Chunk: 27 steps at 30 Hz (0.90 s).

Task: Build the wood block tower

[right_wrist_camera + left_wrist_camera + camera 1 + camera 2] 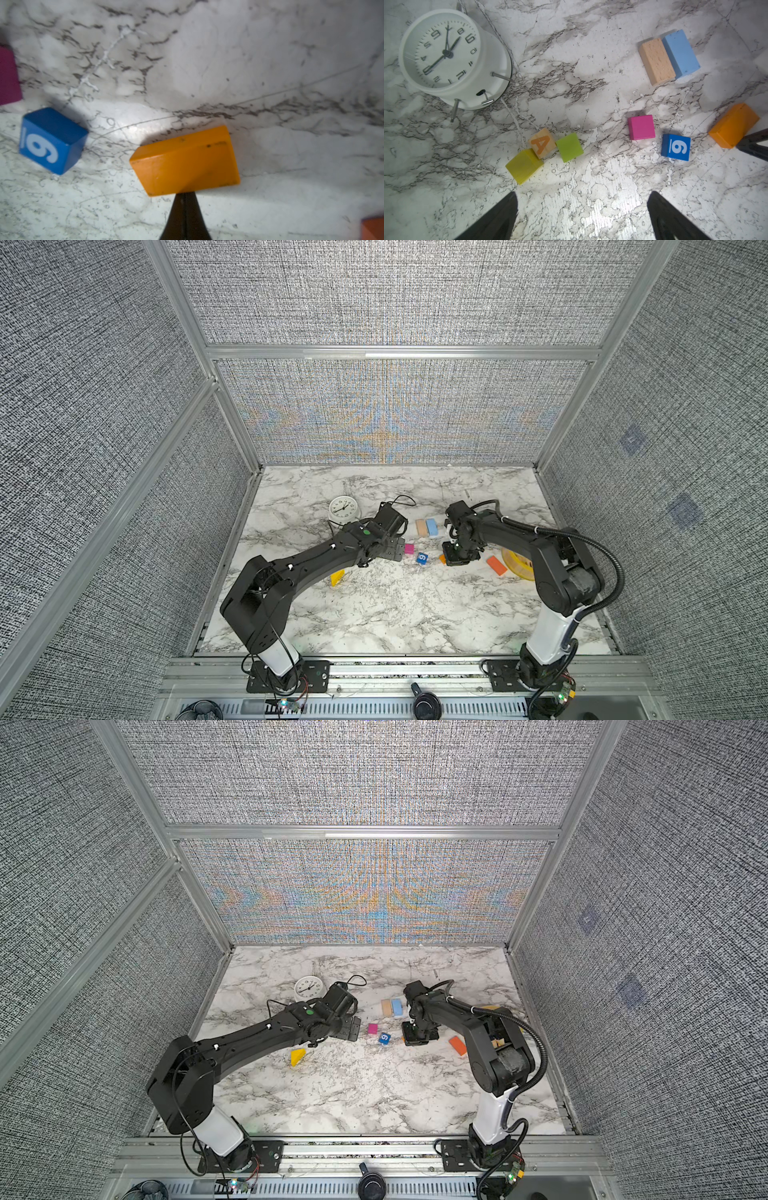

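Well, from my seat the left claw (582, 194) hangs wide above the worktop (374, 614) with nothing between its fingers. Just ahead of it three cubes touch one another: a yellow cube (524, 166), a tan "A" cube (542, 143) and a green cube (569, 147). In both top views the left arm hides that cluster. The right claw (185, 196) is pinched fully together and carries nothing. Its tip sits at the edge of an orange slab (185, 162), though I cannot tell whether it actually touches. Between the two claws, around the middle of the worktop, I see a magenta cube (641, 127) and, near it but apart, a blue "9" cube (676, 147). Further toward the far edge a tan slab (656, 61) and a light blue slab (681, 53) lie flat, touching along their long sides. A red-orange slab (496, 565) lies between the right claw and a yellow bowl (517, 572) near the right edge. A yellow wedge (337, 577) peeks from under the left arm, closer to the near edge than the other blocks. A white clock (343, 509) sits toward the far left corner. Every block I can make out rests on the worktop itself, none on another.
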{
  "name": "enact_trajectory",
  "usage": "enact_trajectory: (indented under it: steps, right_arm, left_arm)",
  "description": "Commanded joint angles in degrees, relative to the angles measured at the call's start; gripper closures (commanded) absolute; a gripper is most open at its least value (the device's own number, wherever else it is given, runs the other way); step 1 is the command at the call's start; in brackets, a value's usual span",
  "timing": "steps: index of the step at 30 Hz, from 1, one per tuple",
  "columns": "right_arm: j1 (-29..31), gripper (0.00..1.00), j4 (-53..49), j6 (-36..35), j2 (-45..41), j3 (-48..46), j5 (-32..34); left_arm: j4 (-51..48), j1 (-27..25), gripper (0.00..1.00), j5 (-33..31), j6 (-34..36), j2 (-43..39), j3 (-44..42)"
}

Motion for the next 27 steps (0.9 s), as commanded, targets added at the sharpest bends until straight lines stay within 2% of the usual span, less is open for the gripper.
enact_trajectory:
  steps: [1, 3, 6, 7, 9, 12, 17, 20, 27]
  right_arm:
    - [0.23, 1.00, -0.77, 0.52, 0.33, 1.15, -0.11]
    - [0.24, 0.98, -1.28, 0.53, 0.03, 1.47, 0.17]
    - [0.45, 0.89, -1.93, 0.38, -1.17, 1.15, 0.69]
    - [0.53, 0.84, -2.27, 0.27, -1.63, 0.96, 1.06]
    - [0.71, 0.66, -3.18, 0.26, -2.62, 0.48, 2.11]
    - [0.90, 0.49, -3.70, 0.65, -4.26, -0.33, 2.53]
    - [1.04, 0.41, -3.78, 2.04, -5.39, -0.30, 2.68]
    - [1.45, 0.30, -3.28, 1.91, -4.70, 0.55, 2.72]
    - [2.29, 0.27, -4.19, 1.34, -0.82, 4.81, 5.52]
  left_arm:
    - [0.18, 0.10, 0.01, -0.72, -0.44, -0.50, -0.09]
    - [0.12, 0.10, 0.01, -0.88, -0.35, -0.47, -0.09]
    - [0.16, 0.10, 0.01, -1.06, -0.20, -0.49, -0.09]
    - [0.18, 0.06, 0.01, -1.16, -0.18, -0.58, -0.09]
    - [0.09, 0.06, 0.01, -1.30, -0.18, -0.61, -0.05]
    - [0.01, 0.08, 0.01, -1.43, -0.09, -0.75, 0.12]
    - [-0.50, 0.07, 0.01, -1.73, -0.18, 0.44, 1.03]
    - [-0.16, 0.12, 0.01, -1.61, -0.27, 1.31, 1.40]
    - [-0.35, 0.12, 0.01, -1.87, 0.30, 4.50, 3.74]
